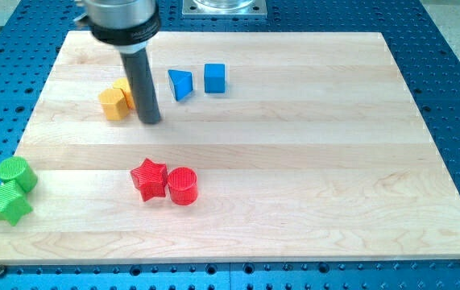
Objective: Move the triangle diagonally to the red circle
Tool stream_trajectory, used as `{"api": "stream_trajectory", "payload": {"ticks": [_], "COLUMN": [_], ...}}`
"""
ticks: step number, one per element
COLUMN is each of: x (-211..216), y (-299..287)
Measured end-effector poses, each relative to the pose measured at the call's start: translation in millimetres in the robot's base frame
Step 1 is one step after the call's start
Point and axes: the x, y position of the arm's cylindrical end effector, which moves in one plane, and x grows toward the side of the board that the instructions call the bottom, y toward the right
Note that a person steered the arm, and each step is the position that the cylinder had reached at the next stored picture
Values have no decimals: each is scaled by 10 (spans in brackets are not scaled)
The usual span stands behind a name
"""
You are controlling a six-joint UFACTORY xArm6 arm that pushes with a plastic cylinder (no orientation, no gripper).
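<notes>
Standing upright over the far-left part of the board, my tip (151,121) is resting at the end of a straight dark rod that hangs from a round grey housing at the view's top; it is a bare rod with nothing on it that could part or close, and it is clamping nothing. It is sitting just right of the two yellow blocks and left of the blue triangle, with a clear strip of wood between the rod and the triangle. Going from largest to smallest, the wooden board (310,161) is filling most of the view, lying on a blue studded table (455,72) that is showing around its edges. On the board's near-left edge, a green cylinder (15,173) is sitting just beyond a green star (7,203), the two touching or nearly so. Near the middle, a red star (149,178) is lying at the left of the red circle (183,185), their sides touching. On the far left, one yellow block (113,103) is sitting in front of a second yellow block (123,87), which is partly hidden behind the rod, so its shape cannot be told. The blue triangle (180,84) is lying on the far side, well apart from the red circle, and a blue cube (215,78) is standing just to its right.
</notes>
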Motion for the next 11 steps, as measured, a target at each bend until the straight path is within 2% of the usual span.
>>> {"api": "stream_trajectory", "payload": {"ticks": [1, 2, 4, 5, 7, 8, 9, 10, 11], "x": [-424, -547, -487, -46, 783, 562, 121, 115, 265], "y": [-254, -125, 842, 1091, 887, 996, 1337, 1687, 1760]}}
